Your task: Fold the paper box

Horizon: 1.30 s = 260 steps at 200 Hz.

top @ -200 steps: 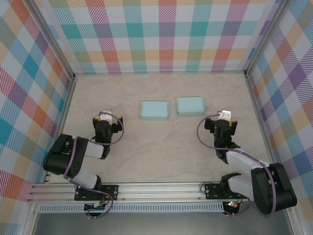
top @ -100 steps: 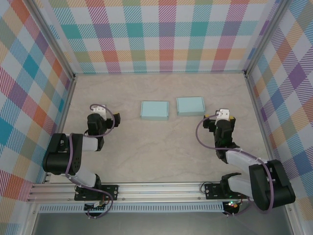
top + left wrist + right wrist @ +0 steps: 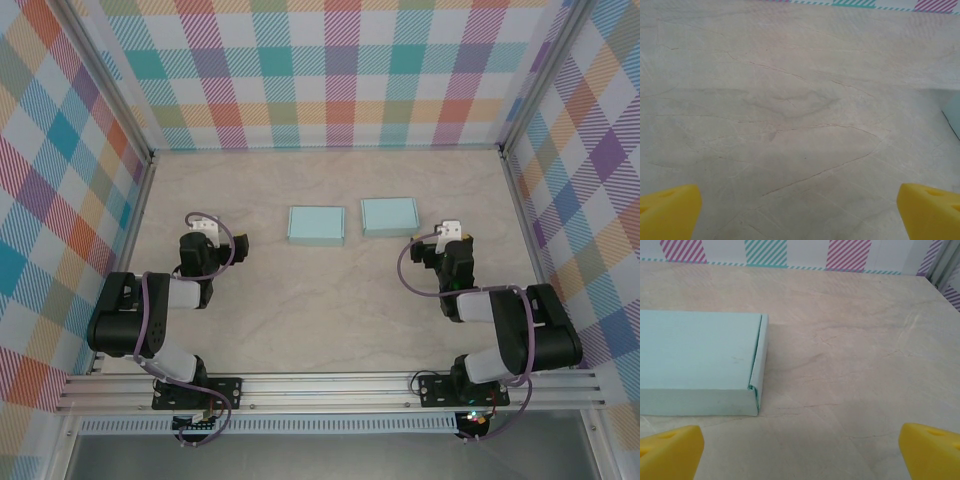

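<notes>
Though featureless overhead, right box [image 3: 390, 216] reveals flap [image 3: 758, 357] close-up.

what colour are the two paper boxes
Pale mint-blue, both paper boxes; clearest in the right wrist view.

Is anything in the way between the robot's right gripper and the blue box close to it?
No, nothing visible. The right gripper is open, and just bare table lies between it and the nearer light blue paper box, which sits flat ahead and a bit to its left.
</notes>
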Each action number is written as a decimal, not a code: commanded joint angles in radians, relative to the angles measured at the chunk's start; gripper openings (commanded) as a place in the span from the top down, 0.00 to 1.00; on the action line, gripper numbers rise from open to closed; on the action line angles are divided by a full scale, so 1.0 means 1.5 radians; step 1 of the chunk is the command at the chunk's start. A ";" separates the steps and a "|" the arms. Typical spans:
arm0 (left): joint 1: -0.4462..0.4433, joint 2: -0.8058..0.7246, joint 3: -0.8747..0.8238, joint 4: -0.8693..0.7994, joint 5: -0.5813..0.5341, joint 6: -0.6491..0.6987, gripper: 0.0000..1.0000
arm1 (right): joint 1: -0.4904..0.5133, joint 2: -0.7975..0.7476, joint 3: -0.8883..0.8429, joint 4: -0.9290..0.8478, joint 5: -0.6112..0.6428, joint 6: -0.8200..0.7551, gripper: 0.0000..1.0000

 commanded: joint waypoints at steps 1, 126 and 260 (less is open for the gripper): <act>-0.001 0.004 0.007 0.002 0.010 -0.005 0.00 | -0.015 0.013 0.019 0.044 -0.039 0.000 0.00; -0.003 0.002 0.006 0.002 0.006 -0.005 0.00 | -0.083 0.057 0.075 -0.031 -0.120 0.054 0.00; -0.010 0.002 0.006 0.001 -0.012 -0.001 0.00 | -0.083 0.057 0.075 -0.031 -0.120 0.054 0.00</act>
